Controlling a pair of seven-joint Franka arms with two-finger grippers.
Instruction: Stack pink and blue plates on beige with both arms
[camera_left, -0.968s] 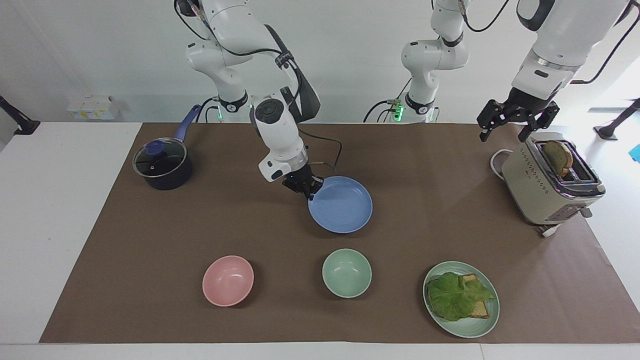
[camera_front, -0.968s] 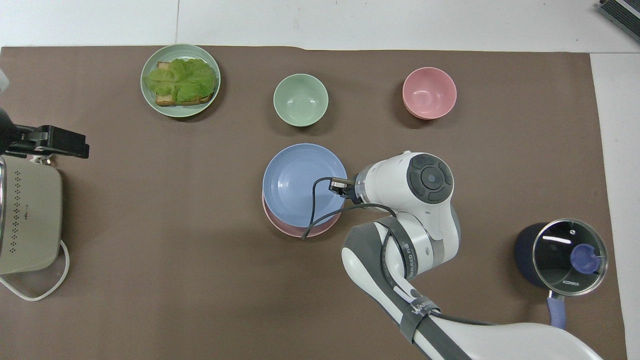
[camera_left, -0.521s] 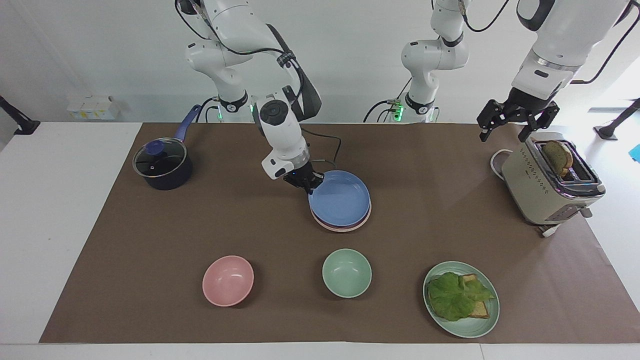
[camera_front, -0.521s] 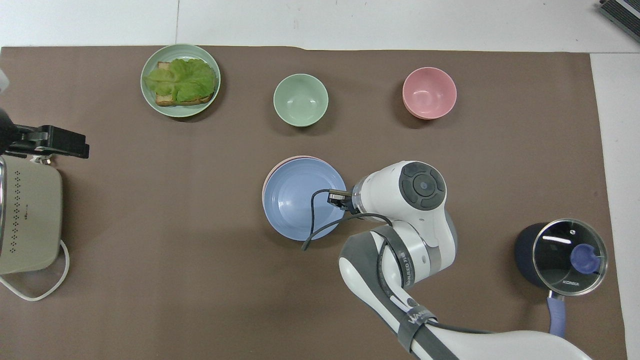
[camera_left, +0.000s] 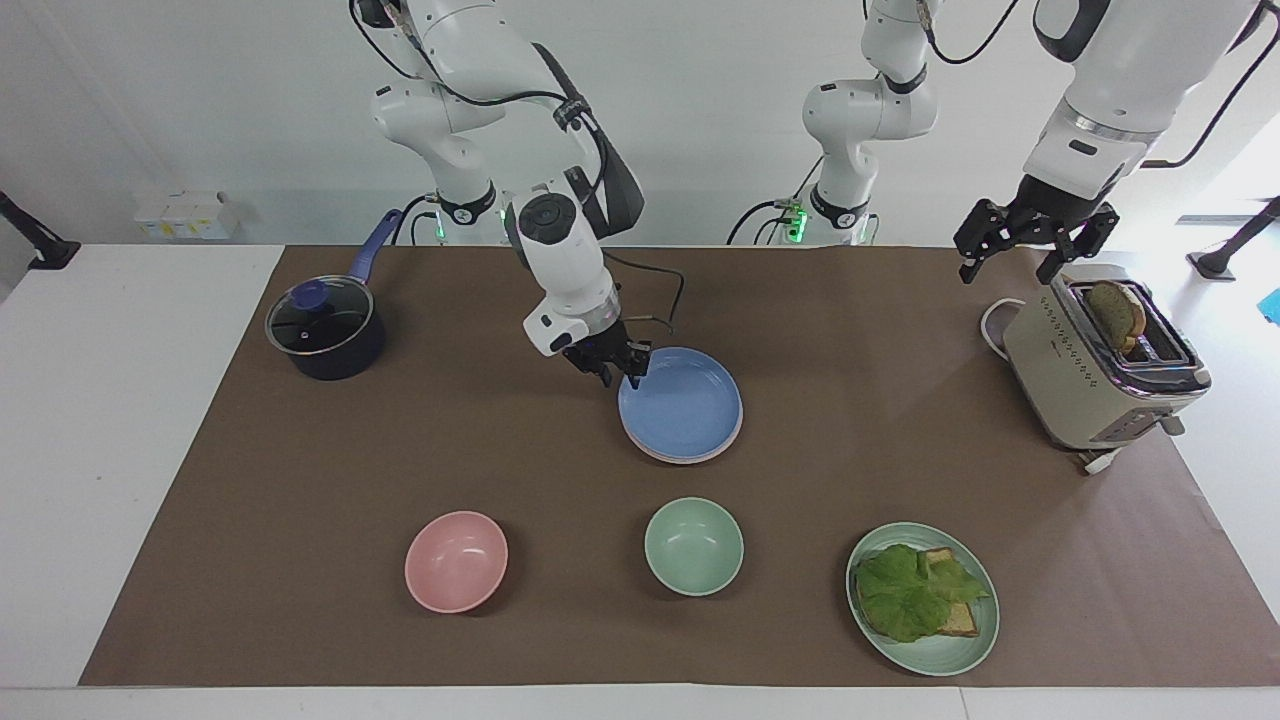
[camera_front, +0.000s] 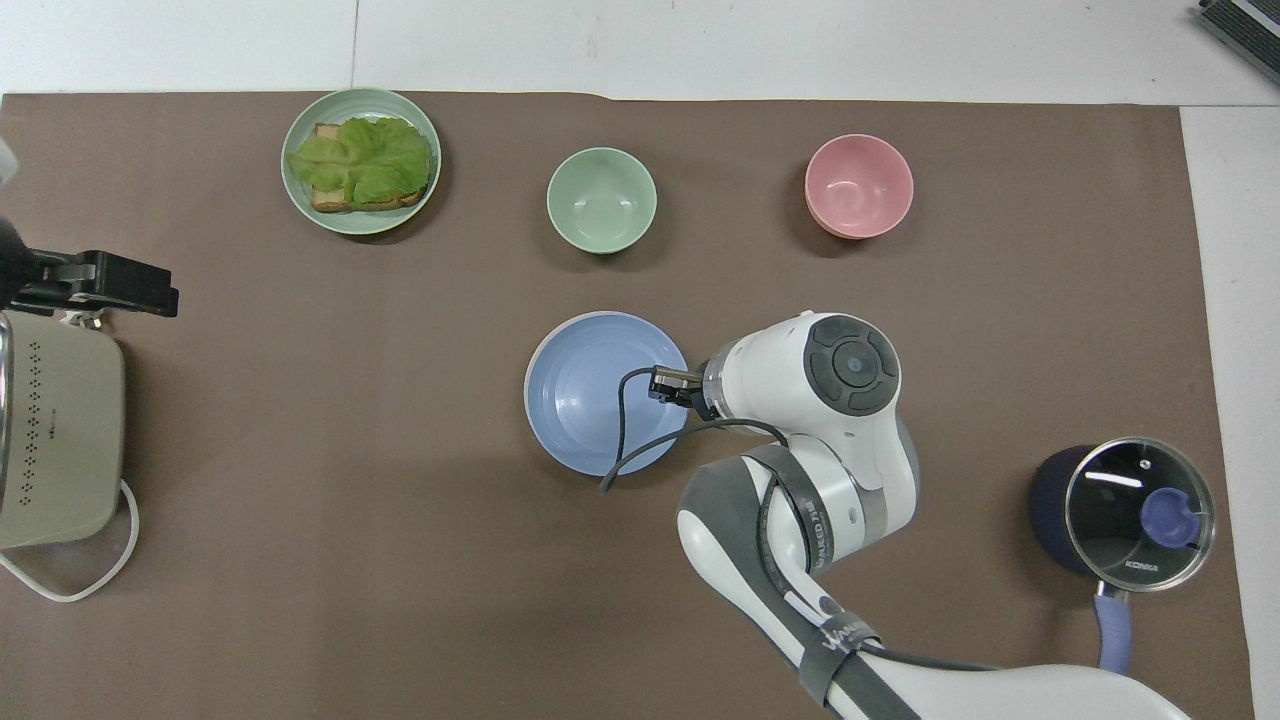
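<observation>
Compared with a second ago, the blue plate (camera_left: 682, 402) has shifted on the stack: it then sat further toward the bowls, and it now lies level on top of the pink plate (camera_left: 690, 457), of which only a thin rim shows. Half a second ago the blue plate sat offset on the stack; now it is nearly centred. The right gripper (camera_left: 612, 366) has parted its fingers since then; they stand narrowly apart at the rim of the blue plate on the side toward the right arm's end of the table, and no grip on the rim is seen. The left gripper (camera_left: 1012, 255) waits as before, spread wide over the table just beside the toaster (camera_left: 1100, 365).

The facing view shows the edge of the stack, pink beneath blue; whether a beige plate lies under these cannot be told. In the overhead view the blue plate (camera_front: 606, 392) covers almost all below it, and the right arm's wrist hides the fingertips. The stack lies mid-table, nearer to the robots than the green bowl (camera_left: 693, 546) and the pink bowl (camera_left: 456, 560)
</observation>
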